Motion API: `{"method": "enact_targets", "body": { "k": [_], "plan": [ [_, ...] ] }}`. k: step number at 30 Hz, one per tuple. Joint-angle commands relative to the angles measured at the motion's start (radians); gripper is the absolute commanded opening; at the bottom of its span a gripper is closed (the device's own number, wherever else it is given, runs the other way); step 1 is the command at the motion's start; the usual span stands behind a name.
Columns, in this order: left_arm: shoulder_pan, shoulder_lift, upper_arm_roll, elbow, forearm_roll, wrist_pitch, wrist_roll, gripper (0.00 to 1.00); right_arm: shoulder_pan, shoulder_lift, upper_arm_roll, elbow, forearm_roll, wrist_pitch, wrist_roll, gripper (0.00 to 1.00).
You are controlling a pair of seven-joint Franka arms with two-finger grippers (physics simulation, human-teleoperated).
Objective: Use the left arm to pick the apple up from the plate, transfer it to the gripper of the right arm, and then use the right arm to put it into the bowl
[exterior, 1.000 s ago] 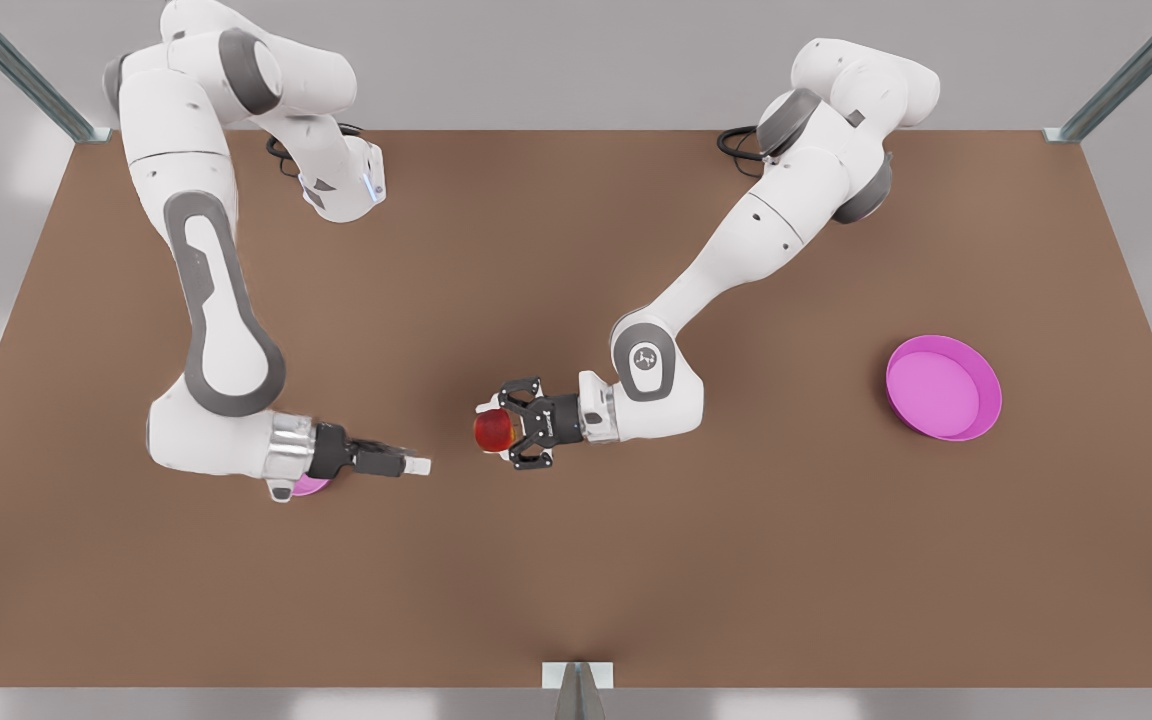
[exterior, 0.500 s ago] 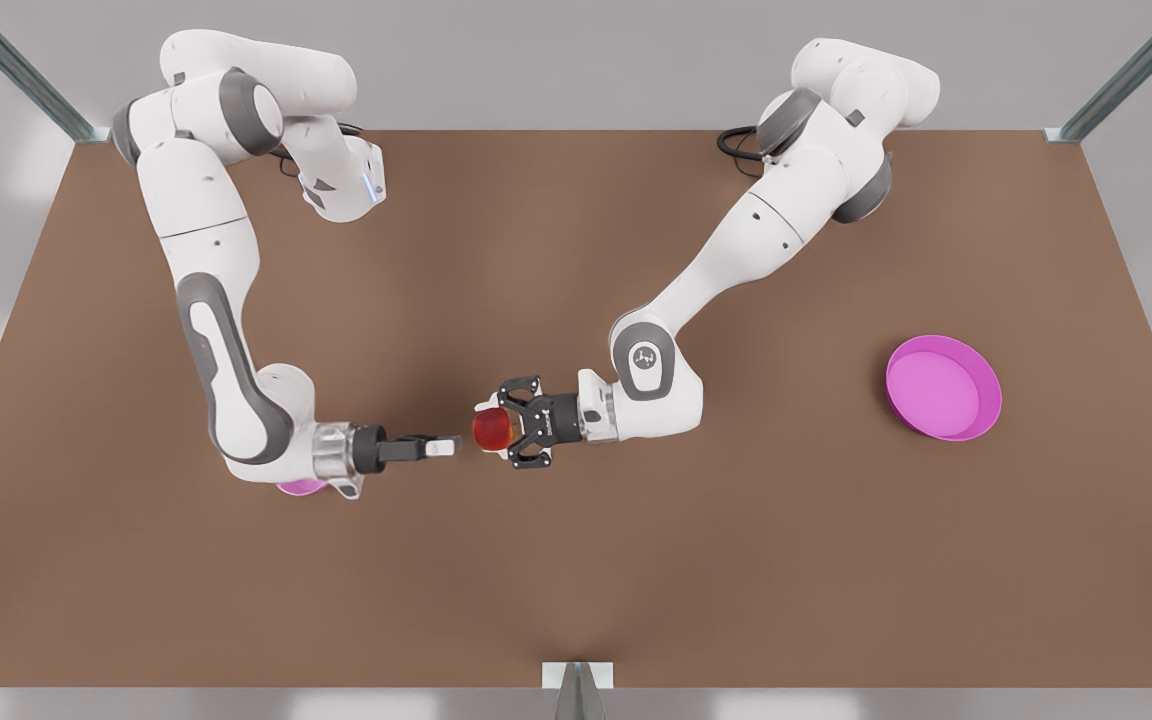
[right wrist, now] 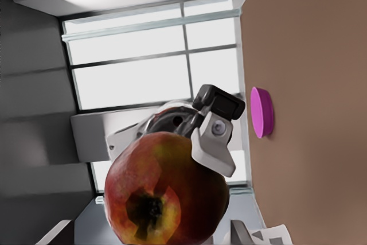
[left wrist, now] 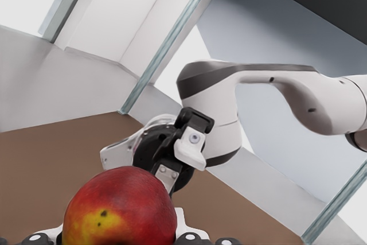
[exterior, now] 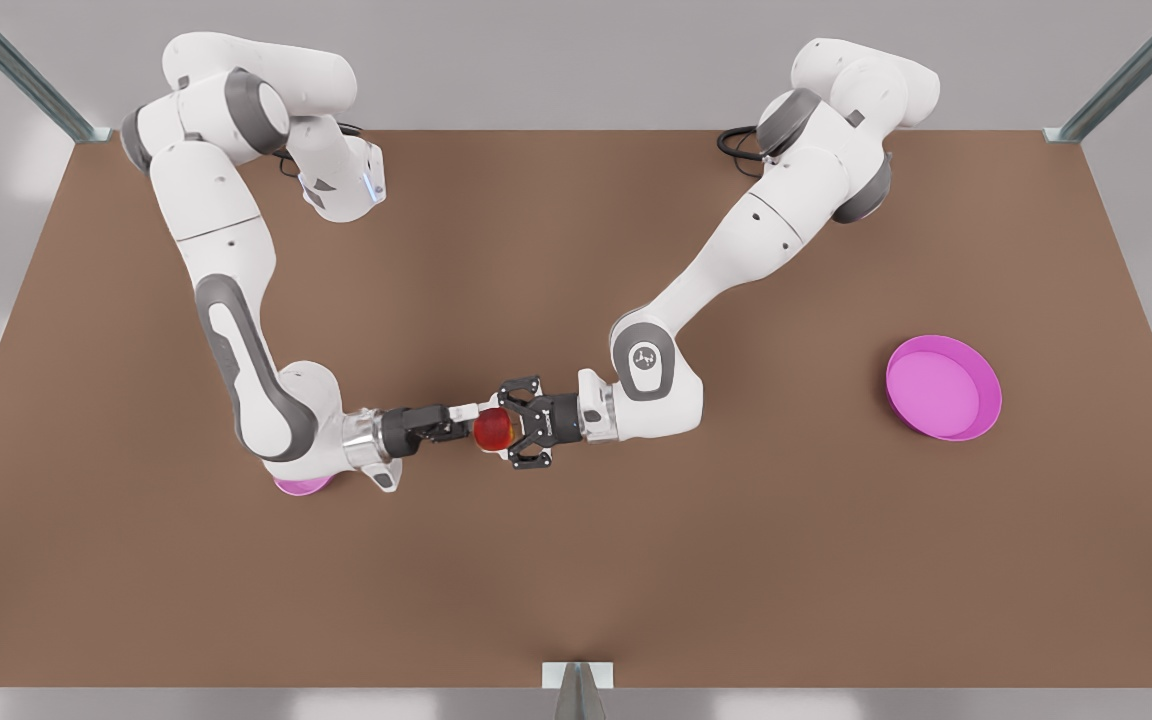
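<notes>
Nearest the bench's front edge, the bowl sits toward the edge on the front view's left. It is largely covered by the right arm's wrist, so its opening cannot be checked for clearance. Mid-bench, the apple is held off the surface, clamped in the left end effector, whose black linkage jaws are closed on it. The right end effector is level with the apple and touching or just short of it. It is still open. The handover is judged incomplete. The principal risk is a premature release: if the left end effector opens before the right has a firm hold, the round apple would drop and roll across the bench. The second risk is that both end effectors crowd one small fruit. A further push from the right arm could strike the left linkage or lever the apple out of its clamp. Thirdly, a shallow, off-centre grip could slip during the swing to the bowl. Farther back, the plate lies vacant near the edge on the front view's right, and the left arm extends in from the far edge.
</notes>
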Motion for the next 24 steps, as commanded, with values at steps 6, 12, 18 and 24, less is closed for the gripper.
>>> {"method": "enact_targets", "body": {
  "k": [6,12,18,24],
  "plan": [
    [0.000,-0.002,-0.001,0.001,0.000,-0.008,0.004,0.65,0.014,0.017,0.001,0.007,0.041,0.057,-0.208,1.00],
    [0.000,-0.003,-0.001,0.001,0.000,-0.008,-0.003,0.65,0.034,0.032,0.001,0.029,0.060,0.093,-0.208,1.00],
    [0.000,-0.003,-0.001,-0.001,0.000,-0.008,-0.003,0.65,0.046,0.032,0.001,0.027,0.069,0.093,-0.222,1.00],
    [0.000,-0.003,-0.001,0.001,0.000,-0.008,-0.003,0.65,0.048,0.031,0.001,0.029,0.069,0.093,-0.220,0.93]
  ]
}}
